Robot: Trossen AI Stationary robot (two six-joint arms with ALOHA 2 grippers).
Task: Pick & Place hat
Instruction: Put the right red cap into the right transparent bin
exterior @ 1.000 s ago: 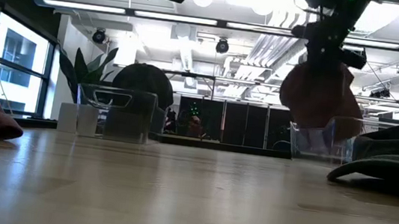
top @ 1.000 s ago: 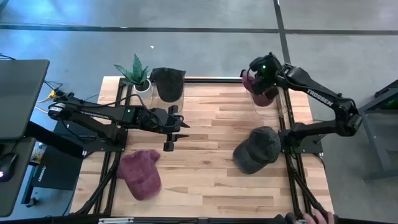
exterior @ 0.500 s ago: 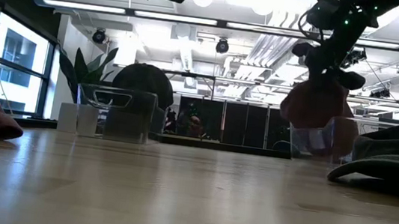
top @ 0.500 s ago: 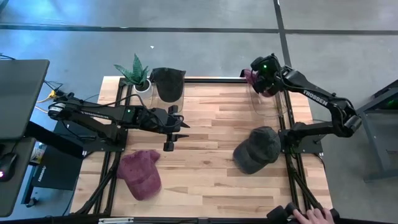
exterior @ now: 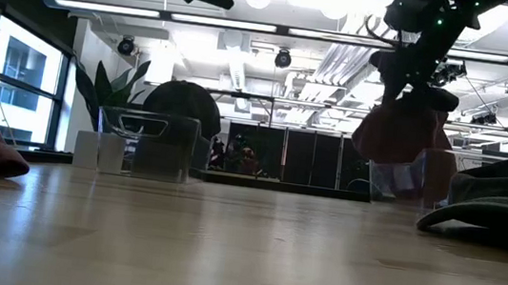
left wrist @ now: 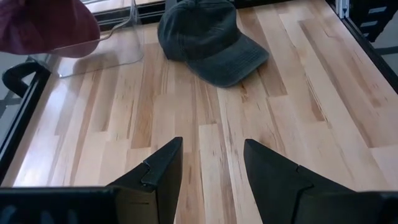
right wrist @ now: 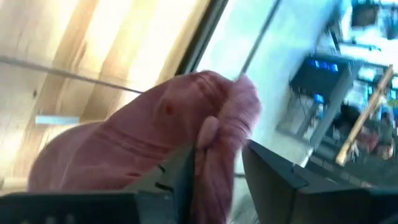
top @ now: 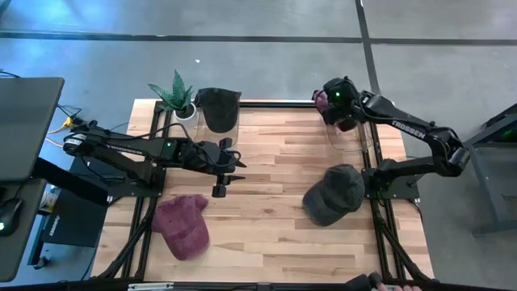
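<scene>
**Hat at the bin: release step in hand**

Maroon hat [right wrist: 149, 134] hangs at the right gripper [top: 341, 103], over the clear bin [top: 349, 136] at the far right corner of the counter [top: 266, 210]. In the right wrist view a fold of the hat's cloth sits between the two dark fingers, which stand a little apart; whether they grip it or have let go I cannot tell. The low view shows the hat's lower part dipping inside the bin's walls.

By my reading, this is the placing step, right at the release. The next move calls for the jaws to close on the cloth again, then part fully so the cloth drops free, then a straight lift clear of the bin's rim without snagging the fabric.

Two more hats lie on the counter: a dark grey cap [top: 335, 194] near the right edge and a second maroon cap [top: 182, 226] near the front left. A dark hat [top: 218, 107] rests in the other bin beside the potted plant [top: 178, 94].

The left gripper [top: 220, 171] waits over mid-counter, jaws apart and empty.
</scene>
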